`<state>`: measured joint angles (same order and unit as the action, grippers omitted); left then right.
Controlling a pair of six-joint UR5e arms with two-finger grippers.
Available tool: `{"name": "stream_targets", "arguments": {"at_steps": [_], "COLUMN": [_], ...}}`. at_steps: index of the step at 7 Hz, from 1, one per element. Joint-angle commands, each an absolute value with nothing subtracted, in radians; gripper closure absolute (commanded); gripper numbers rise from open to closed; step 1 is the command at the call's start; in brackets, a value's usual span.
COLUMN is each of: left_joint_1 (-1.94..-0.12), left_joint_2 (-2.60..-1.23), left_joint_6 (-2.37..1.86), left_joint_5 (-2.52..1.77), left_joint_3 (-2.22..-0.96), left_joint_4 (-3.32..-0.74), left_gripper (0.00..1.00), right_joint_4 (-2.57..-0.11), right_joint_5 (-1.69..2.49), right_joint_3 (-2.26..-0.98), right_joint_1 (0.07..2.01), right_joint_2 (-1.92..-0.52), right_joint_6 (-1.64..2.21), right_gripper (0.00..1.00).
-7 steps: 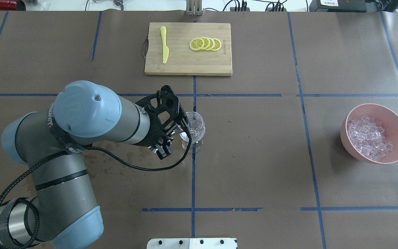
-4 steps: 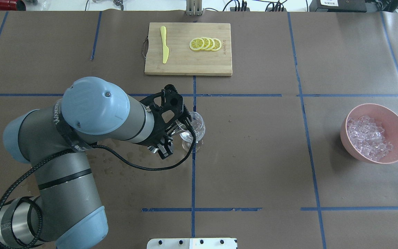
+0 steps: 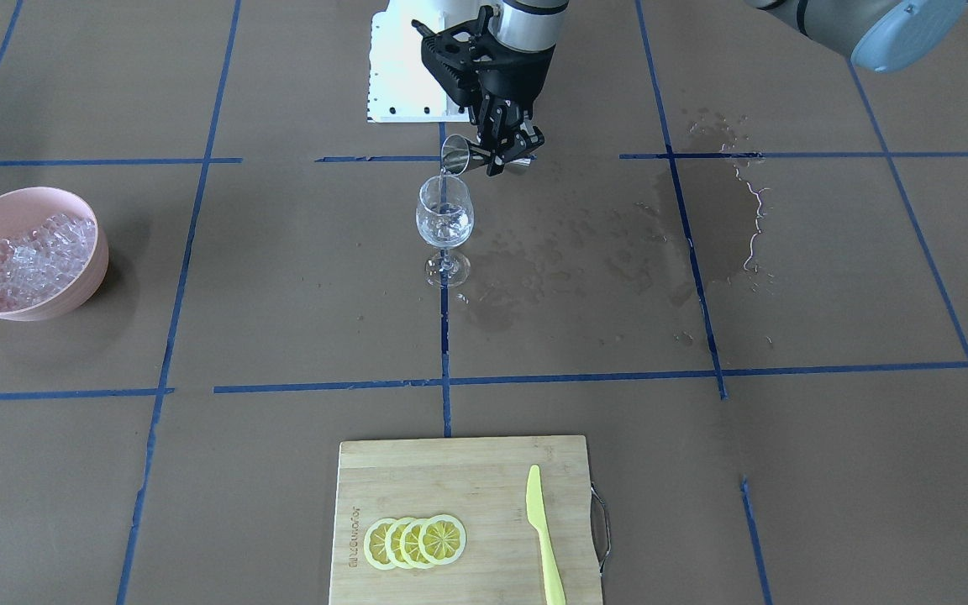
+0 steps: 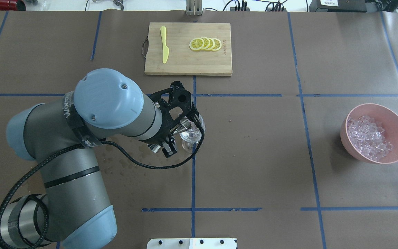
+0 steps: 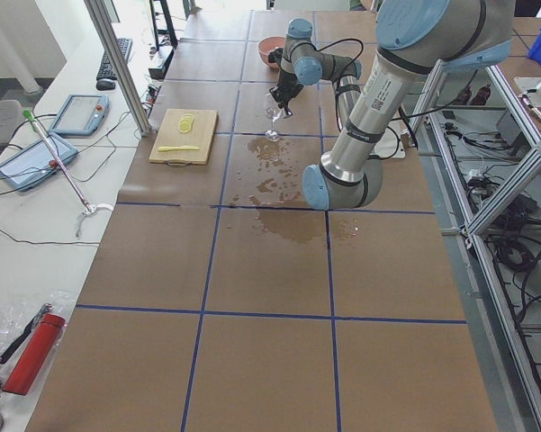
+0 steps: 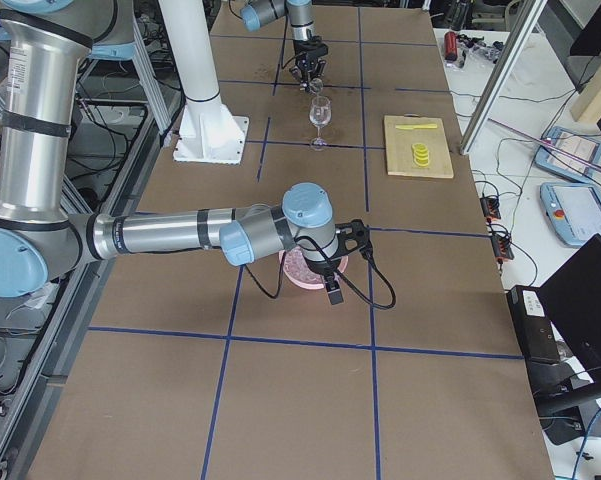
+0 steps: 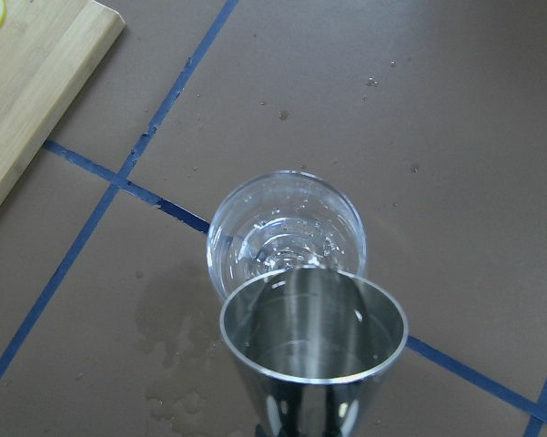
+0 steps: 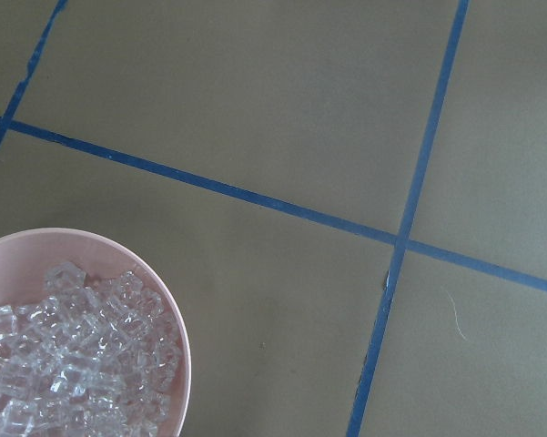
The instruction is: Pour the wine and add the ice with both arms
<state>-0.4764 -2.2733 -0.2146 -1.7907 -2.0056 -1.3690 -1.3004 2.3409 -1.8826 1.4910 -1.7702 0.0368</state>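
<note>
The left gripper [image 3: 504, 156] is clamped on a small steel measuring cup [image 3: 456, 156], which is tipped almost level at top centre of the front-facing view. The cup's mouth is just above the rim of a clear stemmed wine glass [image 3: 444, 220]. The wine [image 7: 282, 248], a clear liquid with bubbles, lies low in the glass, which stands upright on a blue tape line [image 3: 445, 353].

The left arm [image 4: 64, 166] enters at the overhead view's lower left, bends at a pale blue elbow cap and reaches to mid-frame.

The right gripper [image 6: 334, 295] shows best in the right-side view, pointing down at mid-frame by a round pink bowl [image 4: 397, 138]; I cannot tell how its jaws stand. The bowl holds the ice [image 4: 368, 138], a heap of small clear cubes.
</note>
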Motion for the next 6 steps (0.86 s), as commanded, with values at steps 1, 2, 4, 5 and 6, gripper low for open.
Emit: {"name": "stream_targets", "arguments": {"at_steps": [1,2,4,5,6], "left_joint_1": [-0.479,-0.479,-0.477,-0.476,-0.476], "left_joint_2": [-2.279,-2.287,-2.348,-2.362,-2.367], "left_joint_6": [-0.219,-0.219,-0.219,-0.219,-0.219], "left_joint_5": [-1.790,-1.789,-1.731,-1.726,-1.726], "left_joint_3": [-2.005,-2.006,-2.000,-1.997,-1.988], "left_joint_4": [-1.323,-1.295,-1.191,-1.157,-1.152], "left_gripper": [1.00,1.00,1.00,1.00,1.00], "right_joint_4": [-1.299,-1.299,-1.299,-1.299,-1.299], "right_joint_5": [2.341,2.341,2.341,2.341,2.341], "right_joint_3": [-1.884,-1.884,-1.884,-1.884,-1.884], "right_joint_1": [1.491,1.491,1.491,1.491,1.491], "right_joint_2": [-1.770,-1.770,-1.770,-1.770,-1.770], "right_joint_6": [0.037,0.037,0.037,0.037,0.037], "right_gripper": [0.00,0.00,0.00,0.00,0.00]}}
